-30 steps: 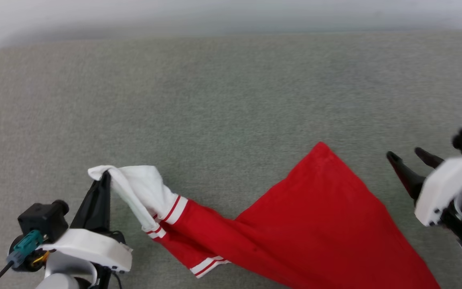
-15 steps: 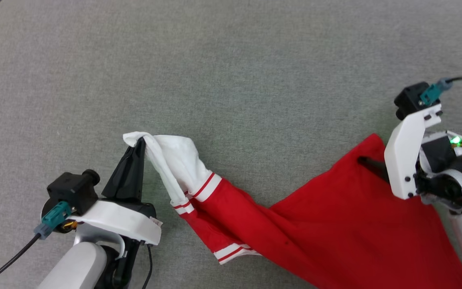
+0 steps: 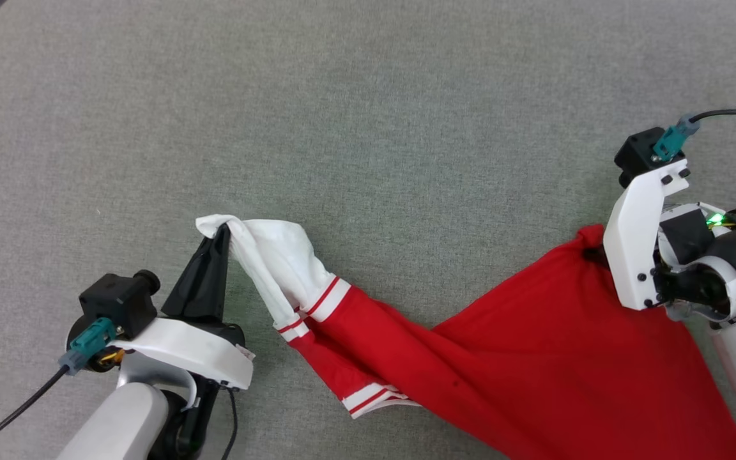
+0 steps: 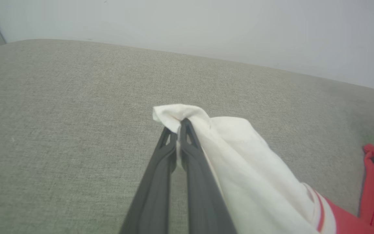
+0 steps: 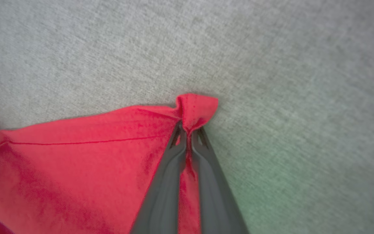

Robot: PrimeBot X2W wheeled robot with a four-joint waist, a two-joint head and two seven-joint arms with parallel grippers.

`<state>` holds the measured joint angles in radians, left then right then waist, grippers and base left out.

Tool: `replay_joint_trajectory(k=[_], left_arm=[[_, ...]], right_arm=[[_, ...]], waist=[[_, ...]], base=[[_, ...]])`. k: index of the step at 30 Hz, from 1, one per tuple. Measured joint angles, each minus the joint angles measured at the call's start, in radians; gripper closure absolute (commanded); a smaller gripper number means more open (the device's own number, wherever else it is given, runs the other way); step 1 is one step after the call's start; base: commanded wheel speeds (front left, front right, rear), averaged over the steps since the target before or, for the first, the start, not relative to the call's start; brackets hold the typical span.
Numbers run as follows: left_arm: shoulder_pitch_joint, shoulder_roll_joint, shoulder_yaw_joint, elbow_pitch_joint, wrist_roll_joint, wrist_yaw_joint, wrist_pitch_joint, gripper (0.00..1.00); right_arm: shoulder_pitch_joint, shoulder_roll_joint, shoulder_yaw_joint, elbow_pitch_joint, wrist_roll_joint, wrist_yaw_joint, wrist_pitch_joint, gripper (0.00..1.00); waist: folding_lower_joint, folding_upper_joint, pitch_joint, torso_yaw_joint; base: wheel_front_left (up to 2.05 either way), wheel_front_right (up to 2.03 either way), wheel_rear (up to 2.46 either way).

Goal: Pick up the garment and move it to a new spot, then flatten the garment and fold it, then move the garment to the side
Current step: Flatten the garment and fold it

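Left gripper [image 3: 221,233], mine: two long dark fingers clenched together on the bunched white end of a sleeve, at the left near part of the grey-green woven cushion [image 3: 368,128]; in the left wrist view a tuft of white cloth pokes out past the fingertips [image 4: 178,125]. Right gripper [image 3: 595,252], mine: fingers likewise closed, grasping a puckered red corner at the right near part of the same cushion, with a small fold of red standing beyond the tips in the right wrist view [image 5: 188,128]. Held between the two: the garment [image 3: 534,358], a red jersey-style shirt with a white sleeve end and red-and-white striped trim. It stretches across the near part of the cushion, twisted once about midway, its red body running off the cushion's near edge and out of the head view. Whether the middle of the cloth touches the cushion I cannot tell. Far part of the cushion: bare weave, with a pale wall [image 4: 187,26] behind it in the left wrist view. Step in hand, as I judge it: the pick-up, both grips taken and the lift not yet made. Next move calls for: raising both ends together, evenly, keeping them apart so the twist can drop out, and without a sharp tug, since each hold is on only a small pinch of fabric.
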<state>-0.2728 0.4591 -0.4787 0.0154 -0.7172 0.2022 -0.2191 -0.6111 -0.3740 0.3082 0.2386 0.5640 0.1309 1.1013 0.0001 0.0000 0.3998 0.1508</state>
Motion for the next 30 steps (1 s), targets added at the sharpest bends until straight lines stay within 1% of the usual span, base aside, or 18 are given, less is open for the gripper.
replay_joint_trajectory(k=[3, 6, 10, 14, 18, 22, 26, 30], left_arm=[[-0.001, 0.017, 0.002, 0.006, 0.000, -0.002, 0.010, 1.00], [-0.024, 0.048, 0.008, 0.011, 0.008, -0.008, 0.026, 1.00], [-0.087, 0.096, 0.021, 0.015, 0.031, -0.012, 0.058, 1.00], [-0.182, 0.121, 0.026, 0.019, 0.053, -0.023, 0.094, 1.00], [-0.297, 0.120, 0.032, 0.068, 0.055, -0.036, 0.128, 1.00], [-0.437, 0.097, 0.045, 0.171, 0.049, -0.060, 0.149, 1.00], [-0.609, 0.086, 0.062, 0.309, 0.055, -0.092, 0.142, 1.00], [-0.782, 0.074, 0.070, 0.422, 0.074, -0.121, 0.125, 1.00]], right_arm=[[0.003, -0.004, 0.016, -0.005, -0.004, 0.000, -0.031, 1.00], [0.010, -0.008, 0.016, -0.015, -0.014, 0.000, -0.080, 1.00], [-0.005, -0.019, -0.021, -0.023, -0.050, 0.000, -0.162, 1.00], [-0.030, -0.019, -0.065, -0.005, -0.084, 0.000, -0.243, 1.00], [-0.082, -0.011, -0.114, 0.036, -0.119, 0.000, -0.310, 1.00], [-0.160, -0.005, -0.138, 0.071, -0.142, 0.000, -0.376, 1.00], [-0.263, -0.004, -0.146, 0.105, -0.162, 0.001, -0.439, 1.00], [-0.379, 0.005, -0.160, 0.133, -0.188, 0.001, -0.500, 1.00]], waist=[[0.0000, 0.0000, -0.027, -0.007], [0.0000, 0.0000, -0.061, -0.017], [0.0000, 0.0000, -0.114, -0.034], [0.0000, 0.0000, -0.174, -0.055], [0.0000, 0.0000, -0.228, -0.082], [0.0000, 0.0000, -0.257, -0.114], [-0.0001, 0.0000, -0.254, -0.141], [0.0000, 0.0000, -0.217, -0.155]], base=[[0.00, 0.00, 0.00], [0.00, 0.00, 0.00], [0.00, 0.00, 0.00], [0.00, 0.00, 0.00], [0.00, 0.00, 0.00], [0.00, 0.00, 0.00], [0.00, 0.00, 0.00], [0.00, 0.00, 0.00]])
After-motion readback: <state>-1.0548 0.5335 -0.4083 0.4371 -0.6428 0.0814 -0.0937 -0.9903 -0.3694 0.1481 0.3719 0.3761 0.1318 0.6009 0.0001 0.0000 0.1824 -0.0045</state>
